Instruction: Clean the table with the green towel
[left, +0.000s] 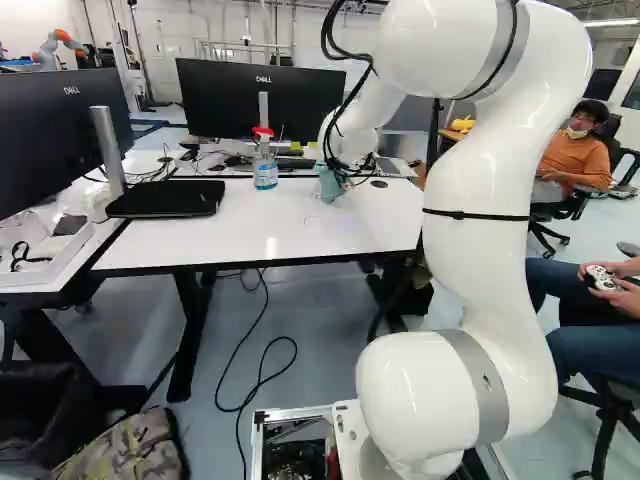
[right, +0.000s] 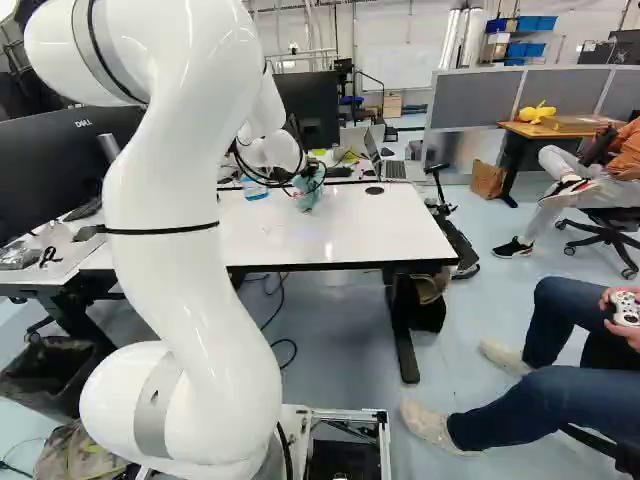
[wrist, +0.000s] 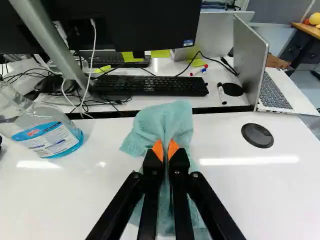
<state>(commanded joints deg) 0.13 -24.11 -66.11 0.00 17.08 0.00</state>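
Note:
In the left base view the gripper (left: 345, 172) is over the far part of the white table (left: 250, 228), at the green towel (left: 328, 186). The right base view shows the towel (right: 308, 188) bunched under the wrist. Seen from the wrist, the gripper (wrist: 165, 150) is shut on the pale green towel (wrist: 162, 122), its orange pads pinching a fold. Cloth bunches ahead of the fingers and hangs beneath them toward the tabletop (wrist: 250, 190). How much of the towel's underside touches the table is hidden.
A bottle (wrist: 52, 137) with blue liquid stands beside the towel. Beyond are a keyboard (wrist: 150, 85), an open laptop (wrist: 272, 82), a marker (wrist: 221, 93) and monitors (left: 250, 98). A round black cable cover (wrist: 257, 135) lies across from the bottle. Another robot (left: 58, 45) stands far back.

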